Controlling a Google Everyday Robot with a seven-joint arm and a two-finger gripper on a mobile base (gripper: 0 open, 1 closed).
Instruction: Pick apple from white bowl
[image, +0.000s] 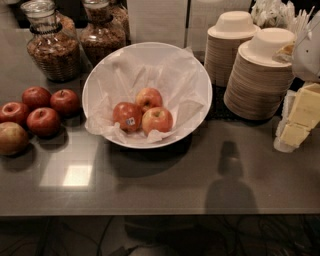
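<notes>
Three apples lie together in the white bowl (196, 75), which has a crinkled white paper lining (170, 75) and sits near the middle of the dark counter (165, 185). The apple (157, 120) of the task is the red-orange one at front right, with a pale yellow patch round its stem. It rests on the paper toward the near side of the bowl. On its left it touches the darker red apple (127, 116), which bears a small sticker on its front. Behind these two, touching both, sits a third apple (149, 98), red with a yellowish flank.

The gripper (297, 122) is at the right edge of the camera view, pale yellow below a whitish-grey body, well apart from the bowl and above the counter's right end. Whether it is released or clenched cannot be told from here. Nothing of the bowl's contents is in its grasp.

Left of the bowl, five loose apples (44, 121) form a group on the counter, the nearest one paler than the rest. Behind them stand two glass jars (52, 47) filled with something brown and grainy. Right of the bowl, two tall stacks of beige paper bowls (257, 82) stand side by side, the nearer stack lying between the white bowl and the gripper.
</notes>
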